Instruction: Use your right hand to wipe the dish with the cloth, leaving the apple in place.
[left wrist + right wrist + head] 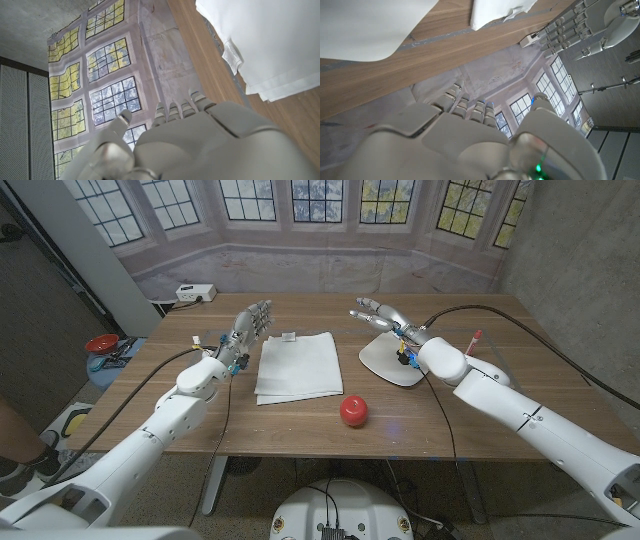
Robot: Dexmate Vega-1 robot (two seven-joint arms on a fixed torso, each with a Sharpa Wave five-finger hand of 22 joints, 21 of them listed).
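The wooden tabletop (300,420) was seen spread wide under both arms. At its centre the white folded cloth (298,366) was laid flat, untouched, its tag at the far edge. The white dish (385,360) was set at three o'clock from the cloth, just beside it, with the right wrist passing over its right edge. The left robot hand (250,328) was held at nine o'clock of the cloth, fingers straight and apart, nothing gripped. The right robot hand (375,312) was raised at twelve o'clock of the dish, beyond its far rim, fingers spread and empty. The red apple (353,410) was placed at five o'clock of the cloth, near the front edge, apart from both hands. A white power strip (195,293) was noted at the far left corner.
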